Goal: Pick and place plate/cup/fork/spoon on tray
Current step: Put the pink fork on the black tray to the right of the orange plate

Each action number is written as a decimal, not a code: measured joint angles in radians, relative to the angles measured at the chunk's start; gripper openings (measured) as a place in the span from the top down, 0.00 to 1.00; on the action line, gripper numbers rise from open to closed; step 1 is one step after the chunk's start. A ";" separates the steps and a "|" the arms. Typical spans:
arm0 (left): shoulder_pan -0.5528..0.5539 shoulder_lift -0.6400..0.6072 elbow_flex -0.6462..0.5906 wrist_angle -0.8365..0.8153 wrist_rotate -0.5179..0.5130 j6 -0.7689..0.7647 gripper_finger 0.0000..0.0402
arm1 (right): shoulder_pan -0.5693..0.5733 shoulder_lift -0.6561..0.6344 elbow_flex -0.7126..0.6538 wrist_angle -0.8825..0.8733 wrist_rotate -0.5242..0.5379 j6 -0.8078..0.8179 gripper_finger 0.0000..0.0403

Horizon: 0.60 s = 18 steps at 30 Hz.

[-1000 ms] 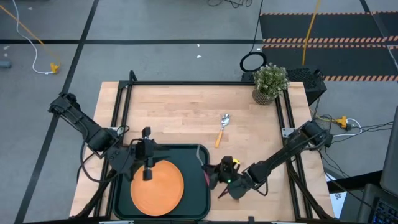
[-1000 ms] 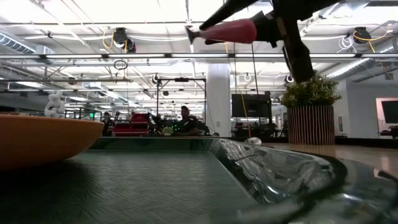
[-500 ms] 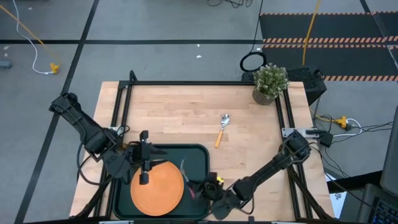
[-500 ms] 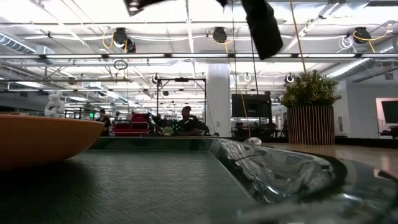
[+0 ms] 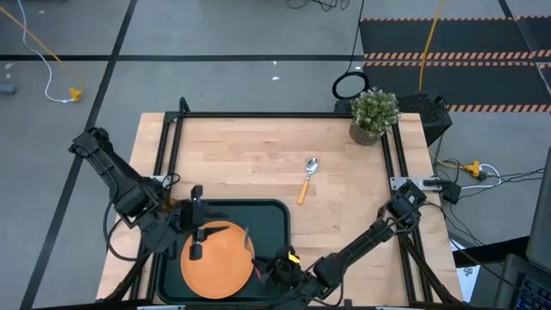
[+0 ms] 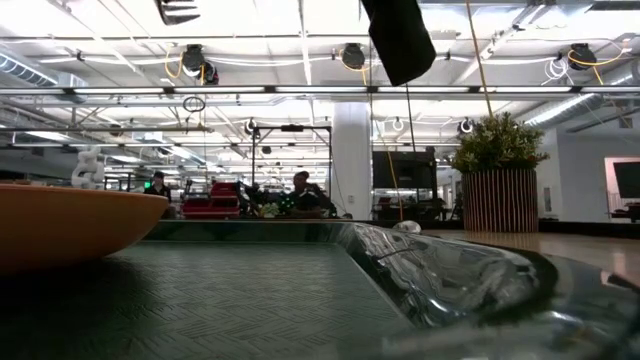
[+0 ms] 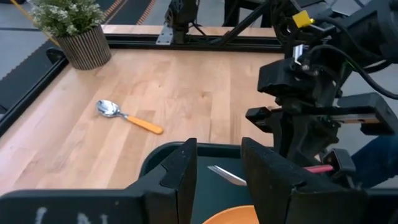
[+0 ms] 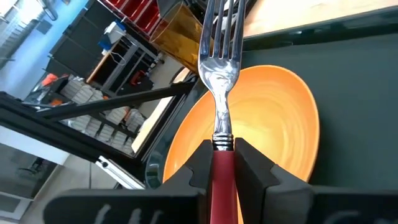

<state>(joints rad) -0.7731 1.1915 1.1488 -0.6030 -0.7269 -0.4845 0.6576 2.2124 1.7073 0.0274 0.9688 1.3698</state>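
The orange plate (image 5: pixel 217 257) lies in the dark tray (image 5: pixel 274 222) at the table's near left. My right gripper (image 5: pixel 274 265) is shut on the fork (image 8: pixel 219 74) and hovers over the plate's right edge; the tines (image 5: pixel 250 243) point toward the table's far edge. My left gripper (image 5: pixel 196 245) hangs open and empty over the plate's left part, with nothing between its fingers (image 7: pixel 219 162). The spoon (image 5: pixel 306 176) lies flat on the bare wood beyond the tray. The amber cup (image 8: pixel 180 31) shows beyond the plate in the right wrist view; in the high view the left arm hides it. My right gripper pinches the fork's red handle (image 8: pixel 222 168) between its two fingers, just behind the metal neck. The fork runs straight out ahead of the fingers, along them. It is lifted clear, tines (image 8: pixel 219 18) above the plate (image 8: pixel 261 118).
A potted plant (image 5: pixel 374 114) stands at the table's far right corner. A black frame rail (image 5: pixel 258 114) borders the table. Bare wood (image 5: pixel 241 164) lies between the tray and the far edge. People show in the room behind, in the low view (image 6: pixel 300 195).
My right gripper has carried the fork from beside the tray's right rim toward the table's left and near edge, so the tines now hang over the plate. My left gripper has drawn back a little toward the near left.
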 joint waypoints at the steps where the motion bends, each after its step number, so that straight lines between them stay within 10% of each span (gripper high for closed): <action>1: -0.005 0.000 0.000 0.000 0.000 -0.001 0.68 | 0.002 0.000 0.000 0.005 0.000 -0.001 0.93; 18: -0.052 0.000 -0.001 0.001 -0.020 -0.026 0.68 | -0.121 -0.023 0.000 -0.098 -0.250 -0.048 0.93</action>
<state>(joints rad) -0.8246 1.1915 1.1481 -0.6024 -0.7465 -0.5102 0.5363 2.1893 1.7073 -0.0702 0.7192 1.3222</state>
